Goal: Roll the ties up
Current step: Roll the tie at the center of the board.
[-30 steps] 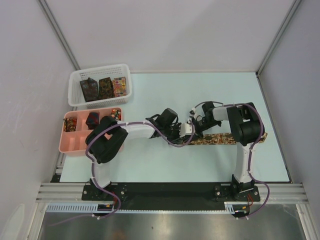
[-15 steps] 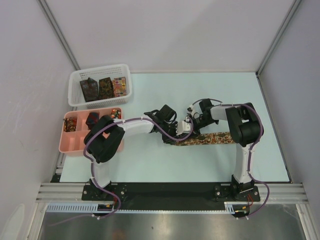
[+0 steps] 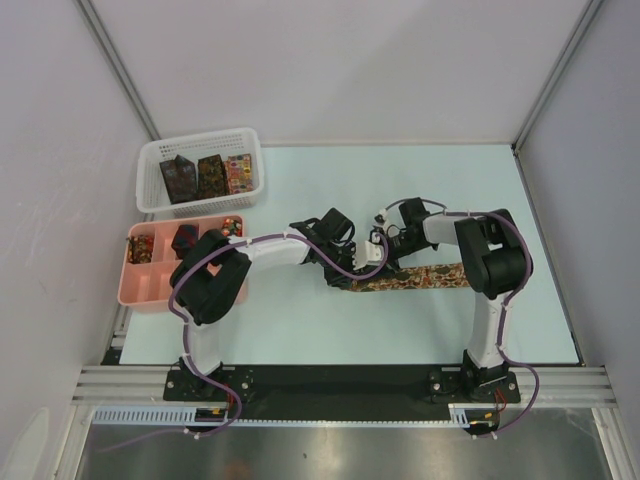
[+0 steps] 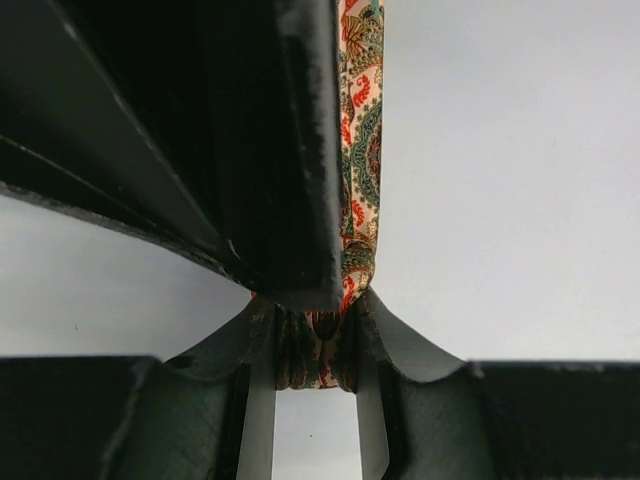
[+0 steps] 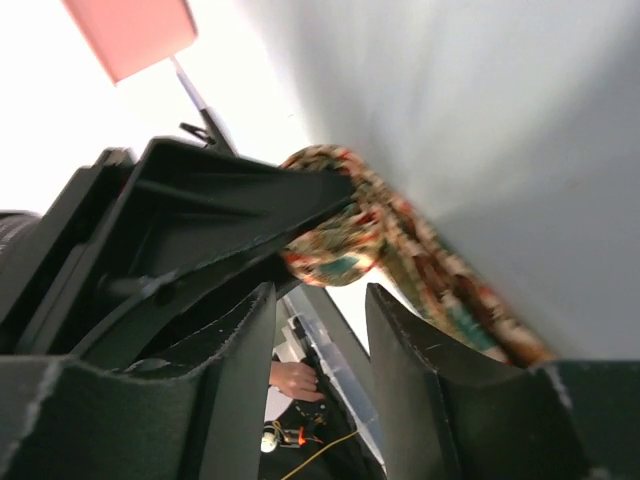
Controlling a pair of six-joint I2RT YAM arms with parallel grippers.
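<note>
On pale table (image 3: 300,325), tie (image 4: 352,150) end between left end effector (image 4: 315,335) fingers.

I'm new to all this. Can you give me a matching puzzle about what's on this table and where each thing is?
1 white basket
2 pink tray
3 long tie
4 left hand

a lying stretched out mid-table
b far left, folded pieces inside
c shut on the tie's end
d left edge, small rolls inside

Pairs: 1-b, 2-d, 3-a, 4-c

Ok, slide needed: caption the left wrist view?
Left tool clamps one end of the patterned tie, stretched across the table.
</note>
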